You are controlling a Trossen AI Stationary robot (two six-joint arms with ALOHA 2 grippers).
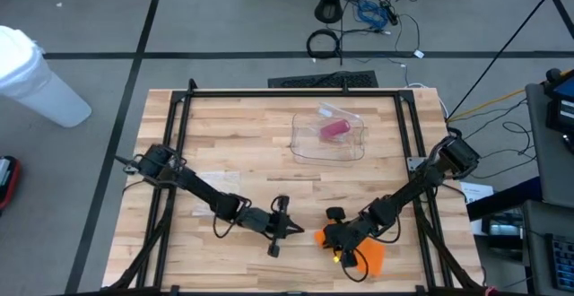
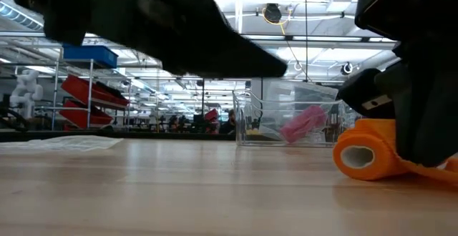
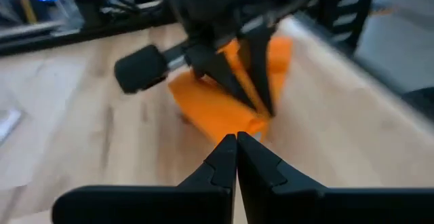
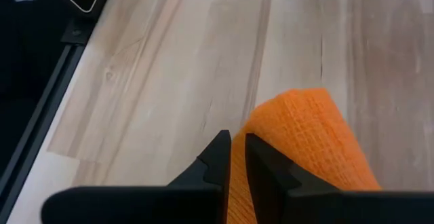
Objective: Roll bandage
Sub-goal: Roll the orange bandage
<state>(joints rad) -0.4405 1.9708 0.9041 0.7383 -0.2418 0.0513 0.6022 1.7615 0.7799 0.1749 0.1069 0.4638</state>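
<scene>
The orange bandage (image 1: 363, 256) lies near the table's front edge. Its rolled part (image 2: 365, 154) rests on the wood, and its loose tail (image 2: 433, 169) lies flat toward the right. My right gripper (image 4: 237, 146) comes down onto the roll, its fingers closed to a narrow slit with orange cloth showing in it. Just left of the roll, my left gripper (image 3: 236, 141) is shut and empty. It points at the roll's end (image 3: 251, 123) and stays clear of it in the low view. My right gripper pinches the bandage at the right side of its rolled part (image 4: 261, 139) between its two fingers. The fingers (image 3: 254, 81) slant down from above and from the table's right. The roll stays on the table, and the tail lies slack beside it.
A clear plastic box (image 1: 330, 136) with a pink item inside stands at the table's far middle. A pale sheet (image 1: 211, 181) lies on the wood under the left arm. Black frame rails (image 1: 179, 143) run along the table's sides.
</scene>
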